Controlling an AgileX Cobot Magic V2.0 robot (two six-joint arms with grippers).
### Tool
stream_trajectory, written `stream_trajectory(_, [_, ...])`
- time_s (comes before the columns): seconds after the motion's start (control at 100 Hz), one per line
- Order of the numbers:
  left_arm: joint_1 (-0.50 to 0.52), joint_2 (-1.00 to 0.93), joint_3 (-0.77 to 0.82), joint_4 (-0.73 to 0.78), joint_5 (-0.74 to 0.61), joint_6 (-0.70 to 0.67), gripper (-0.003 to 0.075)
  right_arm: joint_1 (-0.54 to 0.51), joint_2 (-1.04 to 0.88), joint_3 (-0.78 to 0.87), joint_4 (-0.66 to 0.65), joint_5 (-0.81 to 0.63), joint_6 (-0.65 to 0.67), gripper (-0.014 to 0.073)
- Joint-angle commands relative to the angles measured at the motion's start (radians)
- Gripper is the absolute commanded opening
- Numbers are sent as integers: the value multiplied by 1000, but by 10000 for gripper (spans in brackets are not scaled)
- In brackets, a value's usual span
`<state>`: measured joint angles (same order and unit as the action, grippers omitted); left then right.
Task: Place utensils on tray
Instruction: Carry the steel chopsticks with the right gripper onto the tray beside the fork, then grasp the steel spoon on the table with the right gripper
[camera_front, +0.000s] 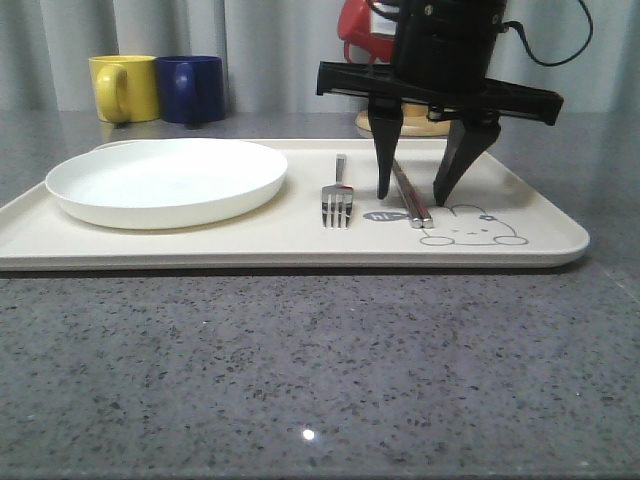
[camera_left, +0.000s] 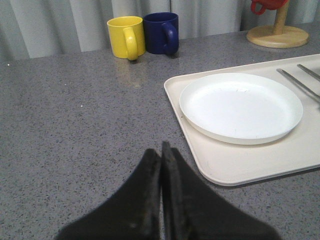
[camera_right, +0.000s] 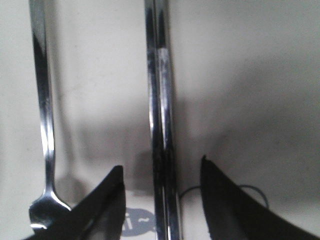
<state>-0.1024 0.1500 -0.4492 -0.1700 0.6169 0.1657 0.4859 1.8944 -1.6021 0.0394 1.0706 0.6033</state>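
A cream tray (camera_front: 300, 240) lies across the table, with a grey rabbit drawing near its front right. A silver fork (camera_front: 338, 200) rests on it, tines toward the front. Just right of the fork lies a pair of silver chopsticks (camera_front: 411, 198) side by side. My right gripper (camera_front: 412, 195) stands open over the tray, one finger on each side of the chopsticks (camera_right: 162, 150), not gripping them. The fork (camera_right: 42, 125) lies beside one finger. My left gripper (camera_left: 162, 150) is shut and empty above bare table, beside the tray (camera_left: 235, 165). The spoon is out of view.
A round white plate (camera_front: 165, 180) sits on the tray's left half. A yellow mug (camera_front: 125, 88) and a dark blue mug (camera_front: 190, 88) stand behind the tray at the left. A wooden mug stand with a red mug (camera_left: 277, 30) is at the back right.
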Motion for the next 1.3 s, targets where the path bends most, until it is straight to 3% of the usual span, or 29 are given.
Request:
stream_trajectory(0.0, [-2,10,-23,-8,-74,-7,-19,-2,-86,-48,-18,-5,-27,423])
stream_trajectory(0.31, [-2,10,-23,-8,-74,-7,-19,-52,-223,-89,-166,133,-260,423])
stream_trajectory(0.49, [-2,10,-23,-8,-74,-7,-19,-219,-237,-87,-167,242,-427,423])
stream_trajectory(0.89, [-2,10,-23,-8,-74,-7,-19,-652,-186,-86,-31,248,-656,423])
stream_trajectory(1.09, [-2,10,-23,-8,-74,-7,-19,-743,-131,-86,-30,208,-701,423])
stream_trajectory(1.29, [-2,10,-23,-8,-74,-7,-19,-770,-60,-86,-1,192,-737,423])
